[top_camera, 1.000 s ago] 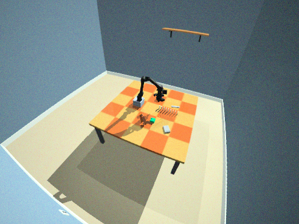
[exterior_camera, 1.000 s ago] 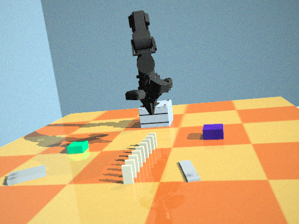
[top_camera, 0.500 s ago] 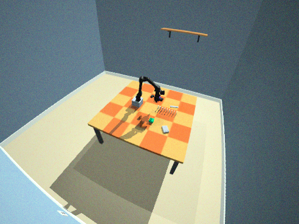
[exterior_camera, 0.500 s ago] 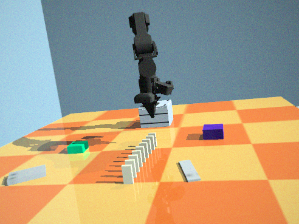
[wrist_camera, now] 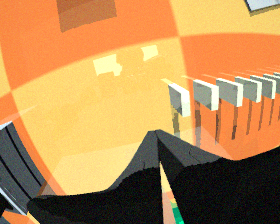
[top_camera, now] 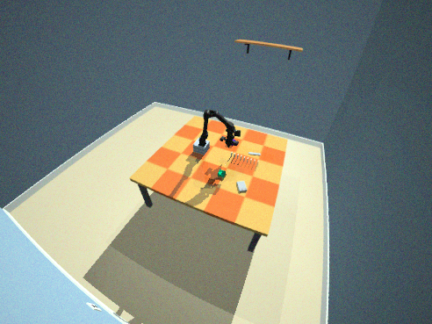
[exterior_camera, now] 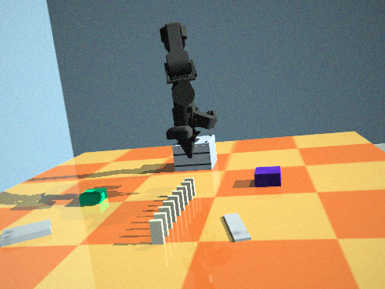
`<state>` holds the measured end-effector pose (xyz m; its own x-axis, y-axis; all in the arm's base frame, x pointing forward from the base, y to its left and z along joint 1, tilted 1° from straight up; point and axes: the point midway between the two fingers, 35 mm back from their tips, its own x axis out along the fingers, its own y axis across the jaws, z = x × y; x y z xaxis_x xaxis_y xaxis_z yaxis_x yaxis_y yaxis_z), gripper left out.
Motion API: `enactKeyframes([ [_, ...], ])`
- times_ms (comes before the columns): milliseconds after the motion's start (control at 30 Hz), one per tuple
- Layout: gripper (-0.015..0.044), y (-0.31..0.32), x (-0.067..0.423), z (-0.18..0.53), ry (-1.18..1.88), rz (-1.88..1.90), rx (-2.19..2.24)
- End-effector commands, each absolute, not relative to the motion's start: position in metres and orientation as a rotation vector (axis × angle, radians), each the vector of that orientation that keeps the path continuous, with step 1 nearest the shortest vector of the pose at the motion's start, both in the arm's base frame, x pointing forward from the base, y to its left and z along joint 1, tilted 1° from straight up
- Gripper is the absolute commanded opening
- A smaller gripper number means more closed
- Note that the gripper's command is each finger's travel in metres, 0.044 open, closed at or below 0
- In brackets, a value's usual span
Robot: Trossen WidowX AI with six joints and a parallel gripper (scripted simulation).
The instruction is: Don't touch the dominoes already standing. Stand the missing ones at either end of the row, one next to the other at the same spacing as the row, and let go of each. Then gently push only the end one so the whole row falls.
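Note:
A straight row of several thin white dominoes stands upright; its front end domino (exterior_camera: pixel 157 232) is nearest the exterior camera. The arm-side end domino (exterior_camera: pixel 190 186) (wrist_camera: pixel 180 99) also stands, with similar gaps along the visible row. My gripper (top_camera: pixel 228 146) (exterior_camera: pixel 190 156) (wrist_camera: pixel 154 136) is shut and empty, fingertips together. It is above the table, on the arm side of the row's end, and apart from the dominoes. In the wrist view the far part of the row runs out of the frame.
A green block (top_camera: pixel 221 174) (exterior_camera: pixel 93 197) lies to one side of the row. A purple block (exterior_camera: pixel 268 176) is on the other side. A pale flat slab (top_camera: pixel 254 154) (exterior_camera: pixel 236 227) lies near the row; another pale slab (top_camera: pixel 241 186) (exterior_camera: pixel 26 233) lies beyond the green block.

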<state>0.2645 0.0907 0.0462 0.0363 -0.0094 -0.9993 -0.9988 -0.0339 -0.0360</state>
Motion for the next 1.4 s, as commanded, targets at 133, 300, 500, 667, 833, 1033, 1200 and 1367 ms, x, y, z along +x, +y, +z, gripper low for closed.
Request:
enactKeyframes([
  [133, 0.0, 0.09, 0.265, 0.047, 1.169, 1.202, -1.265],
  [300, 0.0, 0.09, 0.265, 0.047, 1.169, 1.202, -1.265],
  [500, 0.0, 0.09, 0.265, 0.047, 1.169, 1.202, -1.265],
  [667, 0.0, 0.09, 0.265, 0.047, 1.169, 1.202, -1.265],
  [833, 0.0, 0.091, 0.27, -0.011, 1.169, 1.202, -1.265],
  [1033, 0.0, 0.09, 0.269, -0.034, 1.17, 1.202, -1.265],
  [1200, 0.0, 0.091, 0.275, -0.033, 1.169, 1.201, -1.266],
  [1367, 0.0, 0.091, 0.283, -0.032, 1.169, 1.201, -1.266],
])
